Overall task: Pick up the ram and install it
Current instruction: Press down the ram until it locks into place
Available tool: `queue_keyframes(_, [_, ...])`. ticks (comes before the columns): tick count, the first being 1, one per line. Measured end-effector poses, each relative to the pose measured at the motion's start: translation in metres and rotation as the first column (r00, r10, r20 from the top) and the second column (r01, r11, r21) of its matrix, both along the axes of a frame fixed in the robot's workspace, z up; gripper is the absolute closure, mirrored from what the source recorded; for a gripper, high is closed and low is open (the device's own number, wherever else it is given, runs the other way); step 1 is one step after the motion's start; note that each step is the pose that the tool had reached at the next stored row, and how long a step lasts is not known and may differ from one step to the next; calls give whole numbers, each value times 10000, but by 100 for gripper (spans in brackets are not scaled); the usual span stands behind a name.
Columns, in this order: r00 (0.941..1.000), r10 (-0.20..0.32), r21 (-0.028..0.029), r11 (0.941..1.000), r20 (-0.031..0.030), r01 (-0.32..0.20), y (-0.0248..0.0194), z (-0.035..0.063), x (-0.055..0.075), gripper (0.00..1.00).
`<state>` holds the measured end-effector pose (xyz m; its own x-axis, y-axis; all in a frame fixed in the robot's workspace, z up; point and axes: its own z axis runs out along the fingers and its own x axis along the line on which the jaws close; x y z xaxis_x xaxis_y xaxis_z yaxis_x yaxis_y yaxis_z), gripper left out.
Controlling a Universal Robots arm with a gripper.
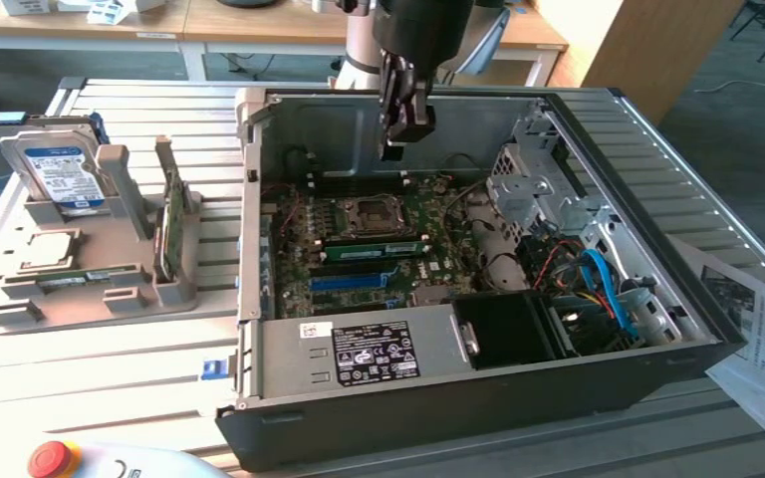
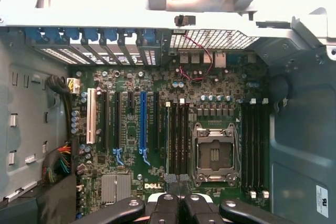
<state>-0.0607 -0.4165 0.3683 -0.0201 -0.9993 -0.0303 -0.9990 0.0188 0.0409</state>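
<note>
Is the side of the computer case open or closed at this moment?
Open. The computer case lies on its side with no panel over it, so the motherboard and its CPU socket are plainly exposed in both views.

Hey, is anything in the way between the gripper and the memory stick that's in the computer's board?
Nothing visible. The shut gripper hangs above the open case, and the green memory stick sits in a slot beside the processor socket below, with just open air between them.
</note>
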Motion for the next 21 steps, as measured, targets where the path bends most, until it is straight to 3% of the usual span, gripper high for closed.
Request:
queue_keyframes(6, [9972,-748,1,9972,1,748,0,0,0,90])
queue_keyframes(11, [9885,-1511,1,9885,1,1511,0,0,0,90])
queue_keyframes(15, [9773,-2121,0,9773,0,2121,0,0,0,90])
queue_keyframes(21, [9529,-3034,1,9529,1,3034,0,0,0,90])
